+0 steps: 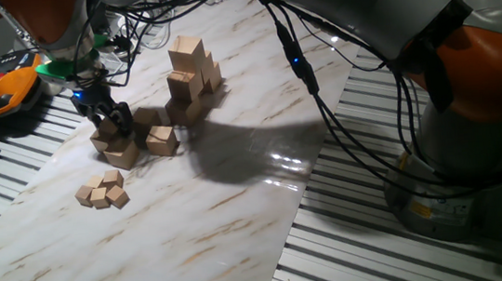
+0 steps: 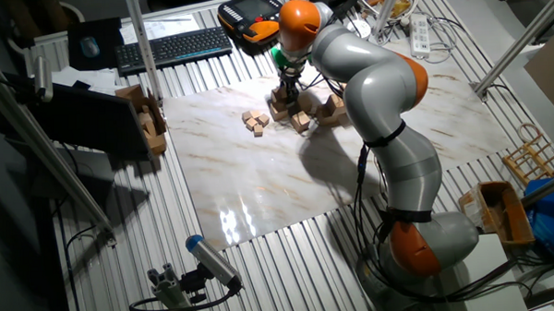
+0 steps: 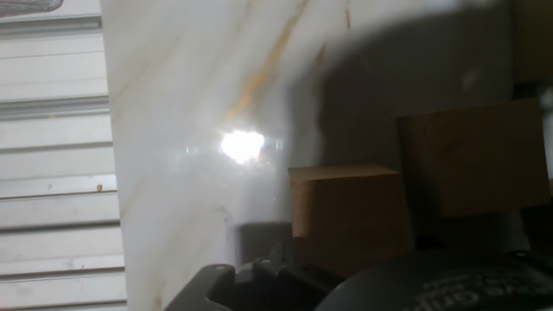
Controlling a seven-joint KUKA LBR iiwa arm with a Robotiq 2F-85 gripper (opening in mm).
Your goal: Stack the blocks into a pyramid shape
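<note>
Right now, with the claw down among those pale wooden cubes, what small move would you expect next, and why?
Probably a slight opening of the fingers. The gripper sits low on a pale-tan wooden cube beside the stacked pile of cubes, though whether it grips is unclear.

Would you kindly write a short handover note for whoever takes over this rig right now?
Gripper: down among the loose blocks at the marble board's far-left end; whether the fingers are closed on one cannot be told.
Blocks: a rough stack stands further along the board, several cubes high; two loose blocks lie between it and the gripper.
Small cubes: clustered nearer the camera, untouched.
Done: a partial, uneven pile.
Left: add the loose blocks and tidy the pile into a clear pyramid.
</note>
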